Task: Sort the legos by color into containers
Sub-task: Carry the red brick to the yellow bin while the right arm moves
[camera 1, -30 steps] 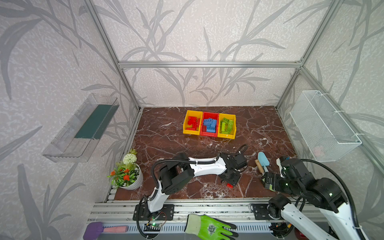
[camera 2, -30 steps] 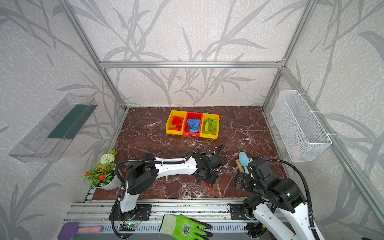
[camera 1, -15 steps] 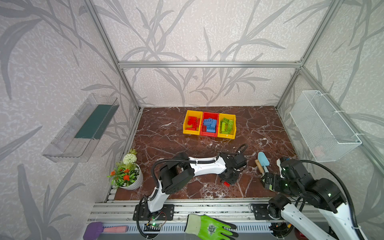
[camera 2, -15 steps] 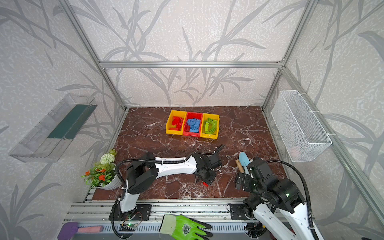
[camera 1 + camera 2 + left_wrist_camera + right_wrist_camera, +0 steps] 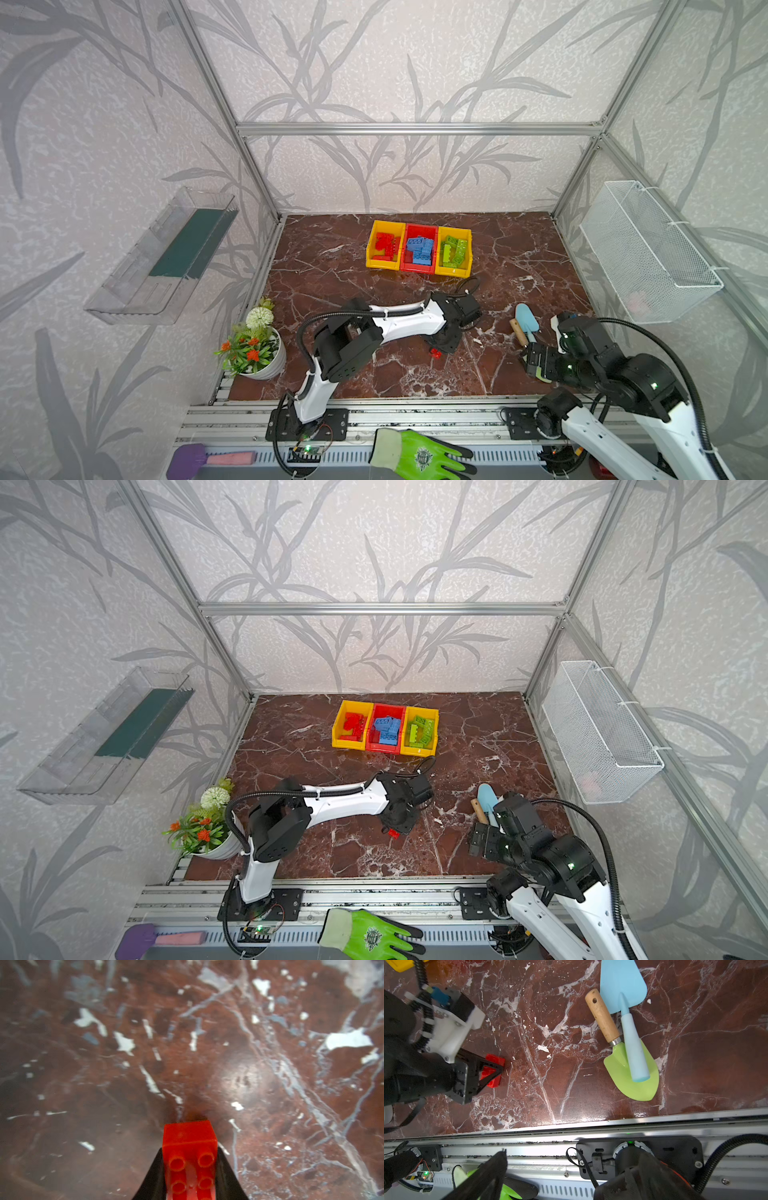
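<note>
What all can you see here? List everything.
containers: three, yellow-red-yellow, back centre
red legos: several, red, left container
blue legos: several, blue, middle container
green legos: several, lime, right container
loose lego: one, red, front centre
blue trowel: one, light blue, front right
green trowel: one, lime, under blue trowel's handle
flower pot: one, white, front left
clear tray: one, clear, left wall
wire basket: one, white, right wall
glove: one, green, front rail
purple item: one, purple-pink, front rail
left hand: one, black, shut on loose lego
right hand: one, black, open, near trowels

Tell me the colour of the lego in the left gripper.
Red. The lego shows best in the left wrist view.
</note>
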Controlling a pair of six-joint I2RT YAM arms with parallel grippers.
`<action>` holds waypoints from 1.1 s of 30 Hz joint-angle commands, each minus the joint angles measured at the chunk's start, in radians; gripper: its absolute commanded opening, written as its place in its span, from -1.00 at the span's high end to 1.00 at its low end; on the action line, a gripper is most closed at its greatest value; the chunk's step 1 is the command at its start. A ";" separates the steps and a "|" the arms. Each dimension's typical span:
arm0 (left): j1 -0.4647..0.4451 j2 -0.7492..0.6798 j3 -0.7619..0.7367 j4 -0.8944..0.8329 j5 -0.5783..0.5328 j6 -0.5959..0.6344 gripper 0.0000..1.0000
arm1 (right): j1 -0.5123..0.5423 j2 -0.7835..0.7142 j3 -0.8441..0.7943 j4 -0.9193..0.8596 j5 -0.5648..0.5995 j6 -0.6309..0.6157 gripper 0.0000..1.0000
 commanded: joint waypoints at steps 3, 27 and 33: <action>0.099 -0.090 0.155 -0.162 -0.134 0.083 0.62 | -0.005 0.069 0.012 0.072 -0.009 -0.008 -0.98; 0.672 0.407 1.109 -0.291 -0.009 0.283 0.59 | -0.049 0.662 0.296 0.420 -0.050 -0.103 -0.98; 0.713 0.450 1.101 -0.194 0.057 0.243 0.54 | -0.061 0.740 0.342 0.450 -0.034 -0.088 -0.98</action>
